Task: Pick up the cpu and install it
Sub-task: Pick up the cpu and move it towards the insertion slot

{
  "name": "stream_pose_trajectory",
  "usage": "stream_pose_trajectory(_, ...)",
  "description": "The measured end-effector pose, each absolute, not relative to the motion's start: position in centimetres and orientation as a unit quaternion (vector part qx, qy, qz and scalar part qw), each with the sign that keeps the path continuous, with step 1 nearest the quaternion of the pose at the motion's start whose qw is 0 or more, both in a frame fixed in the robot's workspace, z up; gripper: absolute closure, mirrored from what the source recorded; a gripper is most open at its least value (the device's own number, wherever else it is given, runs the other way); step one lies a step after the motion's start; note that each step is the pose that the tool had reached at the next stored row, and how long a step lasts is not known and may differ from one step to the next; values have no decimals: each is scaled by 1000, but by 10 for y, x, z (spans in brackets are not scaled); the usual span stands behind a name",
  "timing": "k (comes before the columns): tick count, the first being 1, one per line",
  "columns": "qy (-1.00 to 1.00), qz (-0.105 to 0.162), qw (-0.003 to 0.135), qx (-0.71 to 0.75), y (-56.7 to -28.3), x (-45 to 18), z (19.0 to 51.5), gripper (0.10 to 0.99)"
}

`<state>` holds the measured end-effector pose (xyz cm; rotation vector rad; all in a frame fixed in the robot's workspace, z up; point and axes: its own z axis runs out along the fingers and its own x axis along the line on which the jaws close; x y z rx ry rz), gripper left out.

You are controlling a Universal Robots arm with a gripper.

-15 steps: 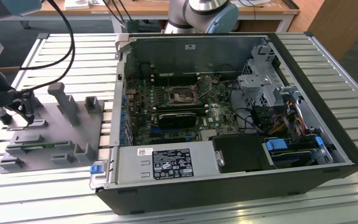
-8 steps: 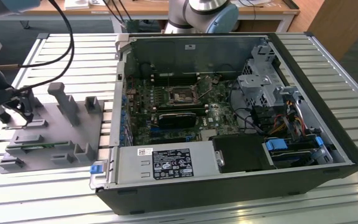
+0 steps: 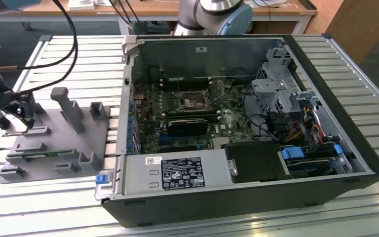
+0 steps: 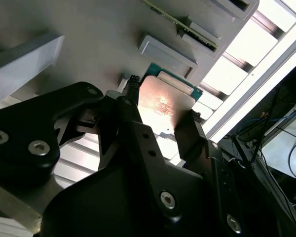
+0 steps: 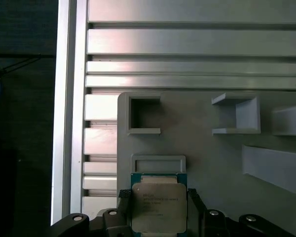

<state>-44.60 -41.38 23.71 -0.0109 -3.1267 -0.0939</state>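
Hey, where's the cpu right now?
In both wrist views the cpu is pinched in the gripper over the grey tray; in the exterior view that spot is at the far left, left of the open computer case.

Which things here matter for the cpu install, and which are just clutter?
Job:
cpu
pincer, at the cpu
grey tray under it
board socket in the open case

Lying about:
memory stick on the tray
power supply
cables
slatted table
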Motion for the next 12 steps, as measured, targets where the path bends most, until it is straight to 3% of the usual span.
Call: stream_pose_trajectory(12,-1000,-30,7,-3,-414,-446,250,549)
